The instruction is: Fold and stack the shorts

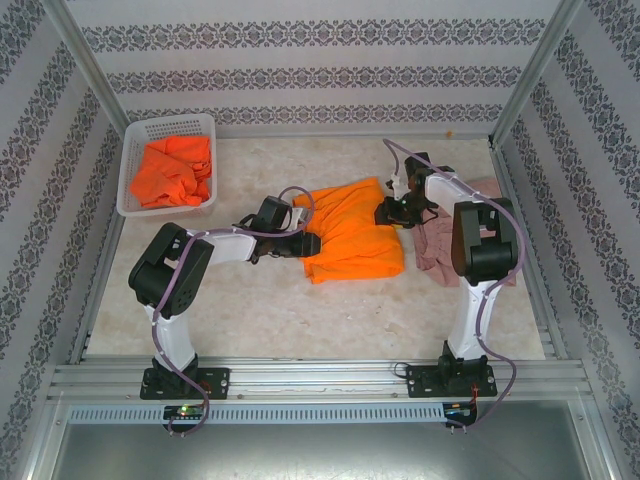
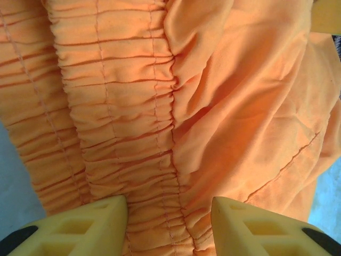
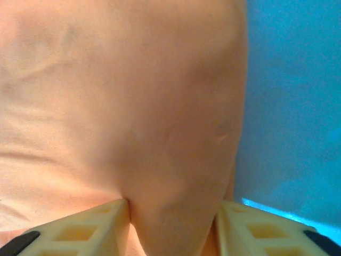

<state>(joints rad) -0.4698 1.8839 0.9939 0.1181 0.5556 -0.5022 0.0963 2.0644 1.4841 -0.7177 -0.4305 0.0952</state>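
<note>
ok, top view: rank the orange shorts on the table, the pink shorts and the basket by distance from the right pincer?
1. Orange shorts: the right pincer is at their right edge.
2. Pink shorts: just beside it, on its right.
3. Basket: far-left back corner.

A robotics lab cell: aluminium frame and wallpapered panels enclosing a table.

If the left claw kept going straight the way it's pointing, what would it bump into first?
The orange shorts. Their gathered cloth already lies between the fingers of the left claw, so there looks to be hardly any free way ahead, though depth is hard to judge this close.
</note>
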